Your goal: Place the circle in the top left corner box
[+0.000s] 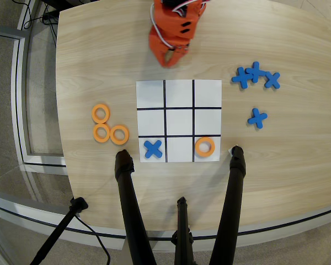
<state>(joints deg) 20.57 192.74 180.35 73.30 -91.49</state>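
In the overhead view the orange arm sits at the far edge of the table, folded up, with its gripper [169, 57] pointing down just beyond the far edge of the paper grid [179, 120]. The fingers look drawn together and nothing is between them, but the view from above is too steep to say for sure whether they are shut.

One ring [204, 146] already lies in the near right cell of the grid, and a blue cross [153, 148] lies in the near left cell. Three more rings [109, 127] lie in a touching cluster on the bare wood to the left of the grid. Four spare crosses [256, 77] lie well off to the right. The far left cell [150, 94], which reads as top left in this view, is empty, as is the far right one.

The task sentence may count left and right from the robot's side, so which corner is meant is a judgement call. If the ring on the grid marks that corner, the placing looks done though the arm is still moving. If not, the next step is a pickup from the cluster. The ring nearest the grid [119, 134] is the easiest to reach, yet it touches its neighbour [101, 132], so the fingers should come straight down with one tip through the hole and one outside on the free side. Lift clear before swinging, and lower the ring flat inside the black lines.
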